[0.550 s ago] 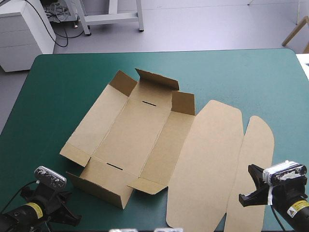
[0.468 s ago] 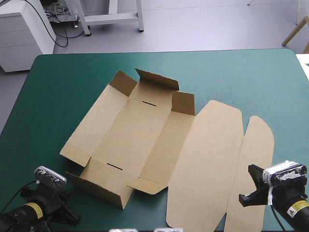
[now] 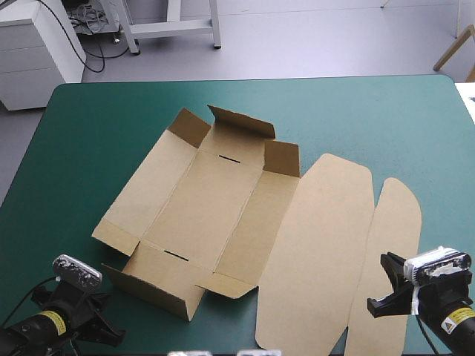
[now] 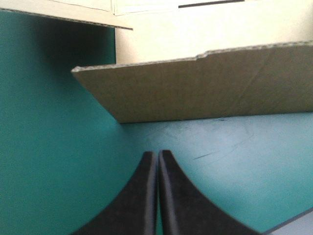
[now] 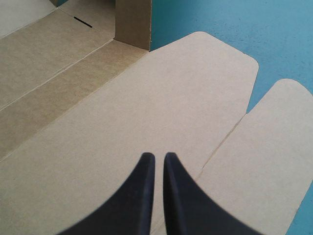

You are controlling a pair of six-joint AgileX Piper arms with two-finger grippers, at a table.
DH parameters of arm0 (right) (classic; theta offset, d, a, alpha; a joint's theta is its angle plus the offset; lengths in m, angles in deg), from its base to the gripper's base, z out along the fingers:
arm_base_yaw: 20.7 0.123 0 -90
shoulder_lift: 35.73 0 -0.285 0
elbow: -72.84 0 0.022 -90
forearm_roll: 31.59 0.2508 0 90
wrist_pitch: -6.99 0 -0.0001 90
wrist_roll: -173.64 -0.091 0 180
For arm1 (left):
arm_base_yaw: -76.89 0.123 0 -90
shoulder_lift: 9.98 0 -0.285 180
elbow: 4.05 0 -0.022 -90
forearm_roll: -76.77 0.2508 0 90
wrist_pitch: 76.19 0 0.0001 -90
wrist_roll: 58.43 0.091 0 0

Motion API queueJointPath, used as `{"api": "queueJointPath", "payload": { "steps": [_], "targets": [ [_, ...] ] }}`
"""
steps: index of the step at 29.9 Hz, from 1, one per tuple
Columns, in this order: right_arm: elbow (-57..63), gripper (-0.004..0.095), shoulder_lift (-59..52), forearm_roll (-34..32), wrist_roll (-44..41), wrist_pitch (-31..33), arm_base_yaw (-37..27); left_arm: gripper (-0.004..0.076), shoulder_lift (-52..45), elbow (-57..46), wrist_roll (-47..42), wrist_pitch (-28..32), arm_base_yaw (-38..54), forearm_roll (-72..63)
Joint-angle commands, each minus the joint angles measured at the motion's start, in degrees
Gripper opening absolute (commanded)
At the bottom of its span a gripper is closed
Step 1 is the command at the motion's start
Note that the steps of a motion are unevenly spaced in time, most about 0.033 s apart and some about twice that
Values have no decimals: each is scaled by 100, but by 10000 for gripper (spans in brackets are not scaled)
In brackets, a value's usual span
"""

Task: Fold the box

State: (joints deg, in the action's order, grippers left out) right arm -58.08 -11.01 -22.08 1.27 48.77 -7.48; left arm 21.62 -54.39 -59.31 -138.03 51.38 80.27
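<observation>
The brown box (image 3: 215,200) lies spread out in the middle of the teal-green table, with short flaps raised at its far end and a low wall standing at its near end. Its lid panel (image 3: 319,237) and tuck flap (image 3: 390,245) lie flat to the right. My left gripper (image 3: 100,320) is by the near left corner, shut and empty (image 4: 157,155), pointing at the raised near wall (image 4: 210,83) a short way ahead. My right gripper (image 3: 386,285) hovers over the near part of the lid (image 5: 146,98), just starting to open, with nothing between its fingers.
Bare teal-green cover (image 3: 89,148) surrounds the box on the left, far and right sides. The table's near edge lies just behind both grippers.
</observation>
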Motion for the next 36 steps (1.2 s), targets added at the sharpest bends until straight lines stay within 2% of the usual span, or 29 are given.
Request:
{"api": "queueJointPath", "payload": {
  "steps": [1,6,9,19,32,36],
  "targets": [
    [-213,216,58,16,12,-366,-6,-10,48,141,-55,261,-22,-21],
    [-628,569,178,16,-20,-141,-6,-10,48,141,-55,261,-22,-21],
    [-1002,677,428,4,6,93,-6,-10,48,141,-55,261,-22,-3],
    [-2788,686,2219,-9,650,1061,-6,-10,48,141,-36,261,-22,23],
    [-5252,689,4977,1,1371,1150,-6,-10,48,109,-56,208,-22,23],
    [-6144,688,5938,37,1667,1791,-6,-10,48,74,-56,178,-22,23]
  ]
}}
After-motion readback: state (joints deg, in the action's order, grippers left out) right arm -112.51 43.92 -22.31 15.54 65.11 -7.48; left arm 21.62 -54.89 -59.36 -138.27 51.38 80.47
